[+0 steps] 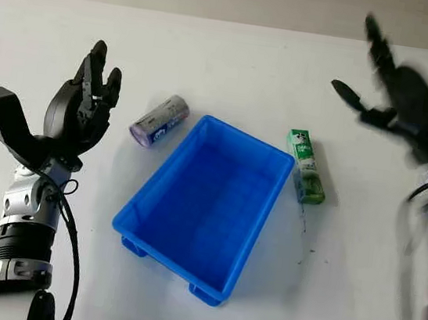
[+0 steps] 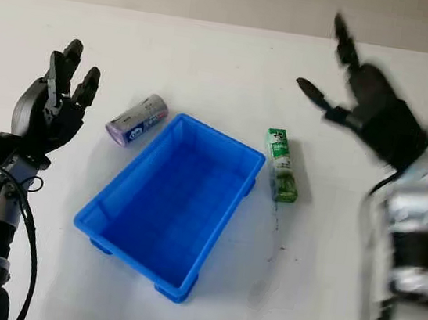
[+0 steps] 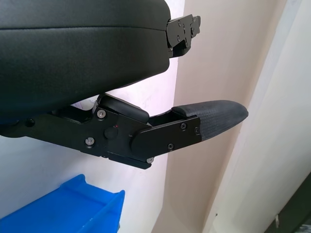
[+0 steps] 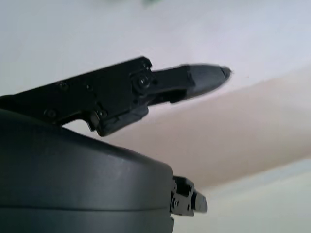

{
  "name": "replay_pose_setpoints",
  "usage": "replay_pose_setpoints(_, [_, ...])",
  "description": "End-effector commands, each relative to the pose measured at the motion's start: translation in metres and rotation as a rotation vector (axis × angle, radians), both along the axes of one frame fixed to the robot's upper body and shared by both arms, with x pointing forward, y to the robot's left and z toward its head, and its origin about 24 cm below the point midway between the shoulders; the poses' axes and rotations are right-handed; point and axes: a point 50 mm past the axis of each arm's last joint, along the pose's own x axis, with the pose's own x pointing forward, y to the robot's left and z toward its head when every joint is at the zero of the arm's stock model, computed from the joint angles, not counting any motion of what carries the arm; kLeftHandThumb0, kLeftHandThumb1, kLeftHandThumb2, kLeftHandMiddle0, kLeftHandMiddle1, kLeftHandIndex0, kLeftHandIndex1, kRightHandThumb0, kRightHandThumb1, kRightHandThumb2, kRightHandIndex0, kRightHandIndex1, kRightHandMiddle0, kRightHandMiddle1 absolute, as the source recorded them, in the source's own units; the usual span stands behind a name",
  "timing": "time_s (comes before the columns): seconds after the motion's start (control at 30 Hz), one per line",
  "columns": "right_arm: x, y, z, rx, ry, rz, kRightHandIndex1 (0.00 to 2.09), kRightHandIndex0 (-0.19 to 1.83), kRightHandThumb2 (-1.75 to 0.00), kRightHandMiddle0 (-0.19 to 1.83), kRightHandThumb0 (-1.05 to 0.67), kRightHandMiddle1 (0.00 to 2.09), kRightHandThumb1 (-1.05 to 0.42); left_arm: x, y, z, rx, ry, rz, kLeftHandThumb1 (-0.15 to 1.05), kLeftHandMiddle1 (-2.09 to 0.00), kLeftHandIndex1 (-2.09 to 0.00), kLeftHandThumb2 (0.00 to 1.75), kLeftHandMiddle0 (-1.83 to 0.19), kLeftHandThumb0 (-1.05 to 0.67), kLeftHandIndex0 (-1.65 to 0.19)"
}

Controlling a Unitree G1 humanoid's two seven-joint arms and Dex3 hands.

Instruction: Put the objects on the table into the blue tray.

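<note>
I hold the right hand [image 1: 400, 94] open and raised, with the green box [image 1: 305, 166] on the counter [image 1: 234, 68] below and inboard of it, just beside the blue tray [image 1: 138, 205]. For a clean grasp, I should descend across the box's narrow width. The left hand [image 1: 83, 107] is open; the purple can [image 1: 158, 120] lies near it, trayward.

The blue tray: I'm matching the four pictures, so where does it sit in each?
Left eye view: blue tray, centre.
Right eye view: left of centre, green box just beyond its right rim.
Left wrist view: one blue corner at the picture's edge.
Right wrist view: not in it.
Shared landmark: the green box.
</note>
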Motion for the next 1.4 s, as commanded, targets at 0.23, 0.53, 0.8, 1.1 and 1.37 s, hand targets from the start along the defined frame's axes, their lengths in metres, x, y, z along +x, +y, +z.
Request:
replay_pose_setpoints(0.23, [-0.001,-0.003,0.021,-0.63,-0.072,0.028,0.07,-0.02,-0.04,0.04,-0.72,0.11,-0.8,0.004,-0.001,0.011,0.055,-0.017,-0.019,1.05,0.0,0.0,0.68,0.19,-0.78,0.19])
replay_pose_setpoints(0.53, [0.0,0.002,0.007,-0.982,-0.074,0.169,0.04,-0.08,-0.08,-0.07,-0.67,0.04,-0.91,0.008,-0.005,0.012,0.059,-0.012,-0.032,1.05,0.0,0.0,0.66,0.19,-0.79,0.19])
replay_pose_setpoints(0.8, [0.002,0.011,-0.013,-1.103,-0.111,0.335,0.08,0.03,-0.05,0.05,-0.58,0.09,-0.93,0.008,-0.008,0.01,0.056,-0.009,-0.034,1.05,0.0,0.0,0.66,0.19,-0.78,0.19])
replay_pose_setpoints(1.1, [0.002,0.026,-0.03,-1.079,-0.143,0.486,0.07,0.09,-0.05,0.12,-0.45,0.1,-0.93,0.007,-0.006,0.01,0.059,-0.009,-0.031,1.05,0.0,0.0,0.65,0.19,-0.78,0.19])
replay_pose_setpoints(1.37, [0.003,0.044,-0.059,-1.044,-0.094,0.596,0.07,0.12,-0.09,0.14,-0.18,0.09,-1.03,0.007,-0.007,0.011,0.064,-0.009,-0.036,1.05,0.0,0.0,0.65,0.19,-0.78,0.19])
